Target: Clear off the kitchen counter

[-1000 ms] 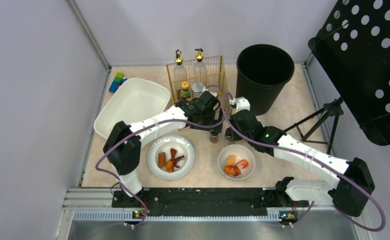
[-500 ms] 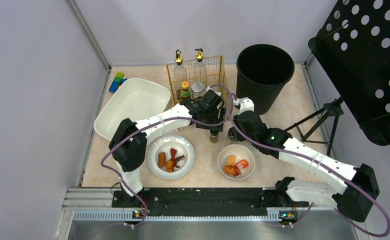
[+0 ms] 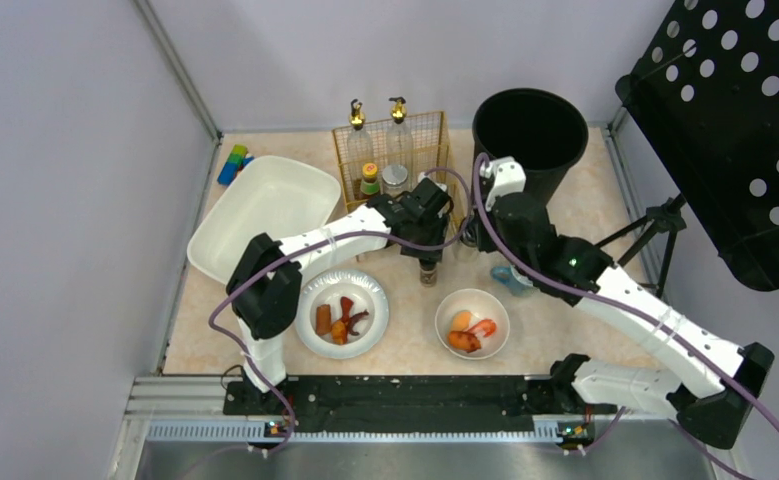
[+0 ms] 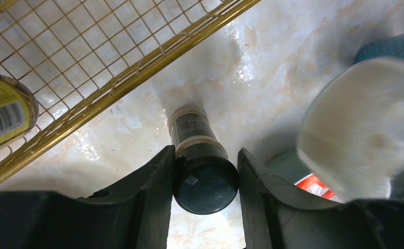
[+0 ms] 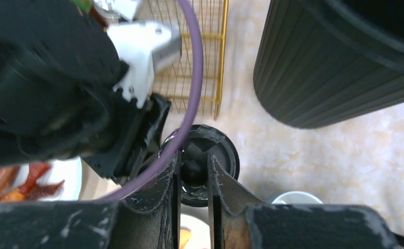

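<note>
The surface, a beige marbled counter, fills the middle of the top view. It ends at a grey wall on the left, another wall behind, and the rail of the arm bases in front.

In the far left corner lie coloured blocks, just beside the white tub, which takes most of the left edge. In front of the tub is a plate with food scraps, and only a narrow free strip separates it from the rail. Behind stands a gold wire rack with bottles inside.

Just in front of the rack, the left hand is over a small bottle that stands upright on the surface. The left wrist view shows its fingers pressed on the dark cap from both sides, which the top view hides.

Just to the right, the right hand is narrow and pinches the knob of a dark round lid. Only the right wrist view shows this grip. The two hands are very close, and a purple cable crosses between them.

In front of them is a bowl with food. Further right come the black bin, a small blue thing under the right arm, some open surface, and then a tripod at the right edge.
</note>
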